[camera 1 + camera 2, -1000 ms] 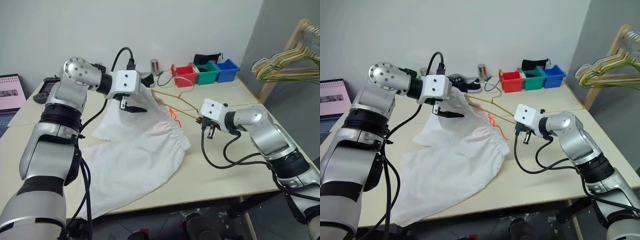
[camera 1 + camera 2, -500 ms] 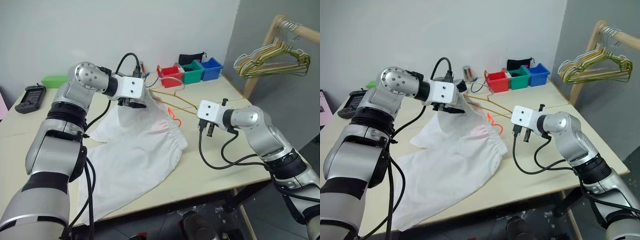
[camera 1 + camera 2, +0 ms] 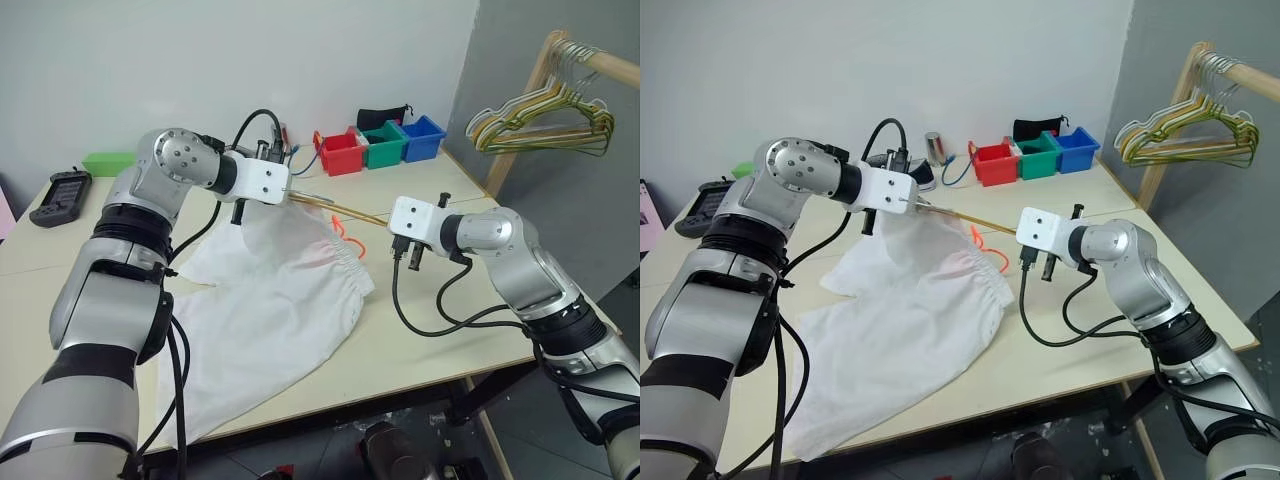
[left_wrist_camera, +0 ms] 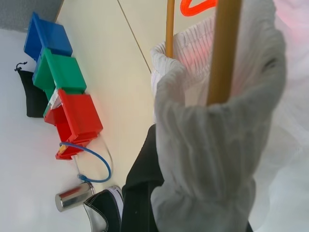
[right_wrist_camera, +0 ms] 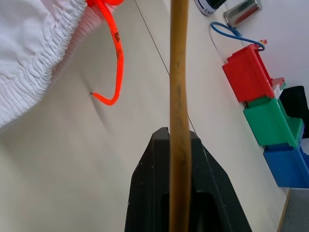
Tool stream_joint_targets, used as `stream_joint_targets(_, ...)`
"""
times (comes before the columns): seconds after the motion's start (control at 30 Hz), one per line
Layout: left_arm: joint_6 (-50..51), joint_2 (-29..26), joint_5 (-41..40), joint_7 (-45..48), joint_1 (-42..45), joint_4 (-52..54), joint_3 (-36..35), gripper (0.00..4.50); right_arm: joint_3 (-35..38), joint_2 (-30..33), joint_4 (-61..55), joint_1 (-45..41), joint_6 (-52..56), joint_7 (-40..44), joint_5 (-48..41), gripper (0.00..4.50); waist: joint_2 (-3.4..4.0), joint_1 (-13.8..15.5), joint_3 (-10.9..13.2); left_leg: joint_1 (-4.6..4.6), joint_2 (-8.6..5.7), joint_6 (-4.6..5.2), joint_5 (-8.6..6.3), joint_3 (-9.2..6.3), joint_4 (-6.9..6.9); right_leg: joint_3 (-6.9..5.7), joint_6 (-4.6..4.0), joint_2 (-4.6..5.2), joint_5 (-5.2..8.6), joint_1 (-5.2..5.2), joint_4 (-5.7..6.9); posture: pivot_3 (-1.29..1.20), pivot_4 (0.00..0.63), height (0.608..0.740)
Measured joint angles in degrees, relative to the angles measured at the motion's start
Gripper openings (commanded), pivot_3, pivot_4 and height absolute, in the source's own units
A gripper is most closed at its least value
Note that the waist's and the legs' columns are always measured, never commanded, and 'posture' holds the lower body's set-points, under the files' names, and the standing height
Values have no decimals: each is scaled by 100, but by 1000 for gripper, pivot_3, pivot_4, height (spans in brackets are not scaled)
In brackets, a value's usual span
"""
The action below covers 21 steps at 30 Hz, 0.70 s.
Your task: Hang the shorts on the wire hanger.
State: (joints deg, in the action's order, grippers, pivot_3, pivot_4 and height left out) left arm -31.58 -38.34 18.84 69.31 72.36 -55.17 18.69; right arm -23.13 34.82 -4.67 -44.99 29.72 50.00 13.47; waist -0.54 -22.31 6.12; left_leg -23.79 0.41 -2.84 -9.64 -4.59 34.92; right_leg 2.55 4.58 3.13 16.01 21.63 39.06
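Observation:
The white shorts (image 3: 280,300) lie spread on the table, their gathered waistband (image 4: 193,159) pulled up at the far end. My left gripper (image 3: 283,195) is shut on that bunched waistband, and the black finger (image 4: 140,193) shows under the fabric. The thin yellow-gold wire hanger (image 3: 345,210) runs from the waistband across to my right gripper (image 3: 398,235). That gripper is shut on the wire, which passes between its black fingers (image 5: 149,188). An orange drawstring hangs out of the waistband onto the table.
Red (image 3: 342,152), green (image 3: 385,143) and blue (image 3: 425,137) bins stand at the back. A bunch of hangers (image 3: 540,120) hangs on a wooden rack at the right. A metal can (image 3: 934,147) and a black shoe (image 4: 104,212) sit behind the left gripper. A handheld device (image 3: 62,186) lies far left.
The camera has swung to the right. My left gripper has closed on the waistband and the hanger wire now sits higher and more level there. The right gripper keeps its hold.

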Motion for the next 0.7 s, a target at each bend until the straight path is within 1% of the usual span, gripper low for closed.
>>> stream_joint_targets(0.1,-5,22,55,-84,0,-2,14,0,0,-119,-4,-45,-16,33,-24,1370,0,-2,0,0,0,1,1,-1,0,0,0,0,0,0,1,-291,0,740)
stream_joint_targets(0.2,8,24,73,-144,0,-8,14,0,0,-109,-6,-54,-17,106,-67,2043,-1,4,-1,0,0,1,1,-1,1,-1,0,0,0,-1,1,-291,0,740)
stream_joint_targets(0.3,21,24,79,-237,-1,-53,14,0,7,-58,-67,-53,-2,175,-122,2824,-1,3,-1,0,0,1,1,-1,1,-1,0,0,0,-1,1,-301,0,740)
stream_joint_targets(0.43,20,-64,73,-283,-122,0,4,0,324,128,-535,-53,574,536,-496,3598,-1,-9,-1,1,0,1,1,-1,1,0,0,0,0,-2,1,-301,8,740)
stream_joint_targets(0.53,33,-218,60,-286,-465,122,-5,0,713,318,-707,-166,1187,738,-831,4347,-1,-20,-1,3,2,1,1,-2,1,-1,0,1,0,-2,4,-301,14,740)
stream_joint_targets(0.57,37,-260,60,-286,-574,156,-5,0,845,350,-744,-212,1393,766,-942,4438,-1,-19,-1,3,3,2,2,-3,1,-3,0,0,-1,-2,6,-301,14,740)
stream_joint_targets(0.6,61,-309,56,-282,-685,194,-7,0,978,351,-781,-283,1650,795,-1102,4438,-1,-19,-1,3,3,3,2,-5,1,-4,0,0,-1,-2,7,-295,17,740)
stream_joint_targets(0.7,225,-473,-61,-227,-1146,644,-59,0,1790,-25,-769,-645,2944,834,-1924,4438,-2,-47,-1,9,4,6,4,-8,2,-6,-1,0,-1,-7,15,-283,22,740)
